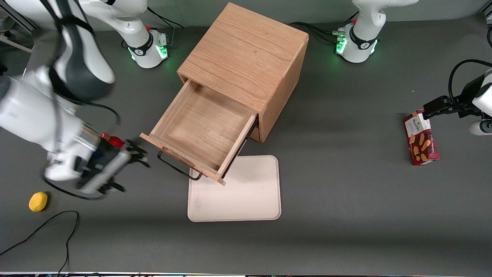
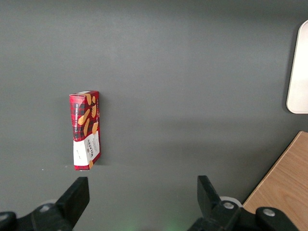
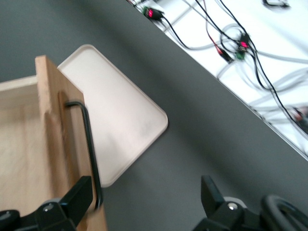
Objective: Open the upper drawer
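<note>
Front view | upper drawer (image 1: 203, 130) pulled out | gripper (image 1: 139, 157) spread, just beside handle (image 1: 177, 169), untouching

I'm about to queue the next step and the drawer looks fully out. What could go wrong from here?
1. The gripper, open, sits right beside the black handle; a careless retreat could snag it and tug the upper drawer or shift the cabinet.
2. The drawer is pulled far out and overhangs the tray; more pulling might drop it out.
3. A black cable and a lemon lie near the arm's path and could get caught or knocked.
</note>
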You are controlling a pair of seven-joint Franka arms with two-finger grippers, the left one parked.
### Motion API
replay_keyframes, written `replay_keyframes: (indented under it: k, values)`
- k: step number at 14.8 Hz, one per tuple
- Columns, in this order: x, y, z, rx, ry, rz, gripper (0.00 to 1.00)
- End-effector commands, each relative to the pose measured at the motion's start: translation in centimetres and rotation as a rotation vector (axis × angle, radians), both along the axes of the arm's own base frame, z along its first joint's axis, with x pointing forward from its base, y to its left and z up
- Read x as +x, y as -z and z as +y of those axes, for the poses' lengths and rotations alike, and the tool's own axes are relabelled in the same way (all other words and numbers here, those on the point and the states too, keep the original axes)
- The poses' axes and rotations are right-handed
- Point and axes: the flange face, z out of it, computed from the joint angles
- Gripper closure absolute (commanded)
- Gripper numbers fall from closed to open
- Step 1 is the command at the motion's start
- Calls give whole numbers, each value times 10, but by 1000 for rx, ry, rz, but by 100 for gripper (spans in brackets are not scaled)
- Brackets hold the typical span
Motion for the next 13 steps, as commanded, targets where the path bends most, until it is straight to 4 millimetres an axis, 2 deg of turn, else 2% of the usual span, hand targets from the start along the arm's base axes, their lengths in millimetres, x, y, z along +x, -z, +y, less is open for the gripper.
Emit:
replay_keyframes:
  k: [1,3,6,8,13]
  values:
    - [-41,-39,-70,8,205,117,0]
    - [-69,-52,-105,19,523,253,0]
    - [-100,-74,-117,-83,823,309,0]
    - [-113,-76,-118,-108,867,346,0]
    - [-112,-64,-118,-158,853,347,0]
